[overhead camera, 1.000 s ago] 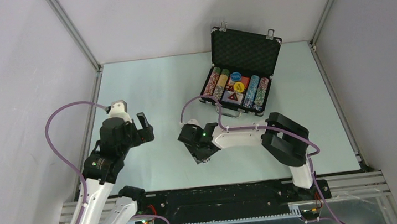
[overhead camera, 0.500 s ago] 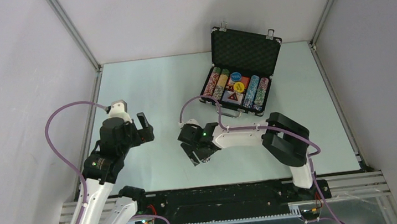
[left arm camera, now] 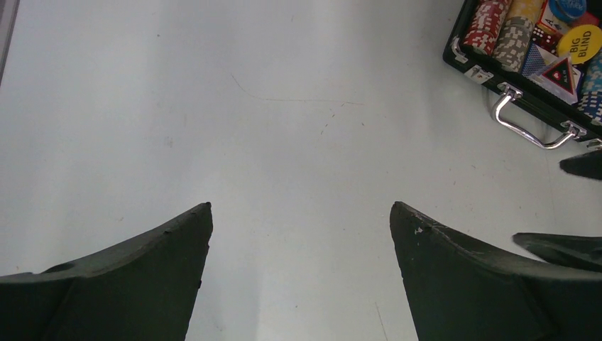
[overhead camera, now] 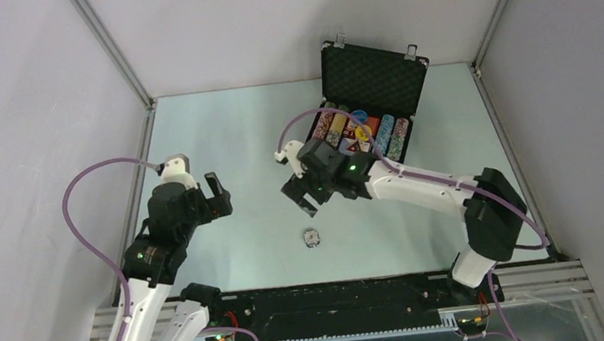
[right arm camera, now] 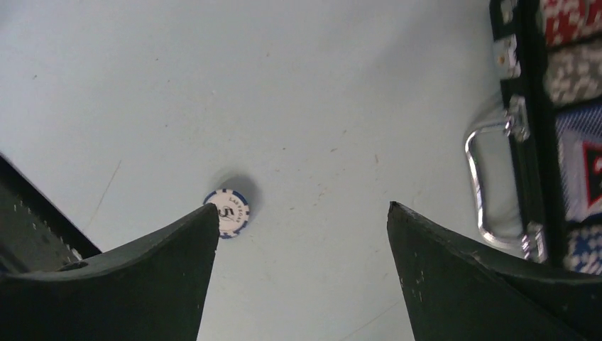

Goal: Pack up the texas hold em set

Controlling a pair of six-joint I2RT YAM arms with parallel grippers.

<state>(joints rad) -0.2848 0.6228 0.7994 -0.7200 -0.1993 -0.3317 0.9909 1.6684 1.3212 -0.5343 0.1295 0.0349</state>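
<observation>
A single poker chip (overhead camera: 312, 238) lay flat on the counter (overhead camera: 226, 128), alone and well apart from the open black briefcase (overhead camera: 374, 78) standing at the far right, which already held its rows of chips (overhead camera: 330, 125), the discs and the cards. The chip lay on the near side of the right gripper (overhead camera: 306, 200), almost straight toward the arm bases, with bare counter between the two. In the right wrist view it showed just at the inner edge of one finger (right arm camera: 142, 263), not between the jaws. Being round, it had no long axis to line up with. Any approach from above would probably serve, so long as the jaws straddled it.

The right gripper stood spread wide and empty. The left gripper (overhead camera: 218, 194) was also spread wide with nothing in it, hovering over bare counter to the left. The right arm was clearly the nearer to the chip, and also the nearer to the briefcase. So the pickup and carry to the far right looked like its job.

A second before, the right gripper had been low over the very spot where the chip lay, hiding it, with the arm folded back to the right. Since then the arm had stretched out and swung the gripper farther from the bases, toward the briefcase, and the chip had come into view. The left arm had barely shifted.
</observation>
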